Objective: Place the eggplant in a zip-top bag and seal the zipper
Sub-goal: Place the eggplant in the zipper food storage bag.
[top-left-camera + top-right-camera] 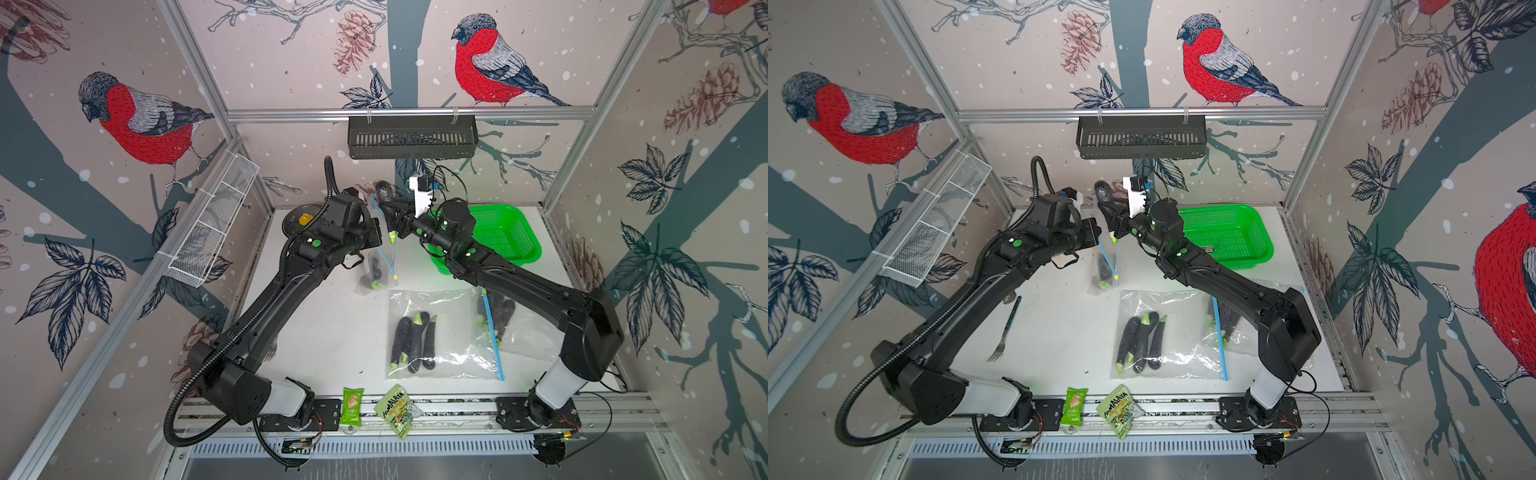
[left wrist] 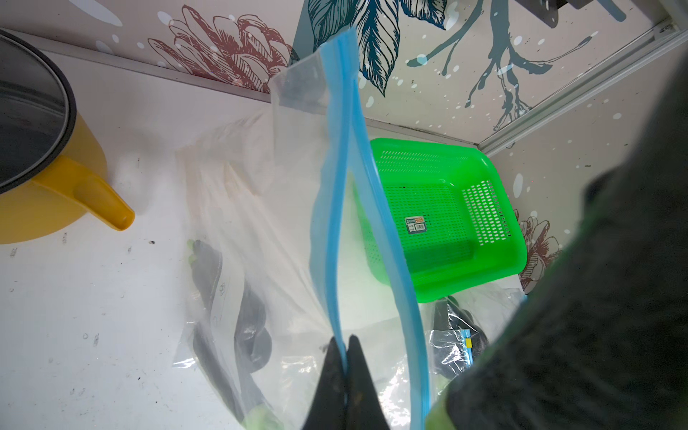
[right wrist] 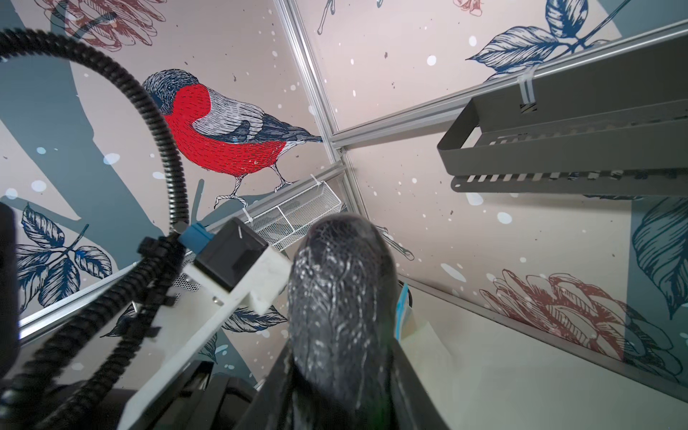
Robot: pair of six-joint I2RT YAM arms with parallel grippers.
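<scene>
Eggplant (image 3: 340, 298) gripped, zip-top bag (image 2: 260, 208) held up.
Our right gripper (image 3: 338, 387) clamps it; our left gripper (image 2: 346, 372) pinches one blue zipper strip (image 2: 337, 186).

The white table (image 1: 332, 345) carries a green mesh basket (image 1: 536, 249) in its far right corner and a yellow pot (image 2: 37, 208) with a dark lid in its far left corner. A clear zip-top bag (image 1: 449, 332) lies flat toward the near edge, right of the middle, with four eggplants (image 1: 409, 345) inside. A second bag (image 1: 523, 332), also holding dark eggplants, overlaps it toward the right edge. A fork (image 1: 1007, 328) lies near the left edge, and two green snack packets (image 1: 352, 405) (image 1: 397, 409) rest on the rail along the near edge.
</scene>
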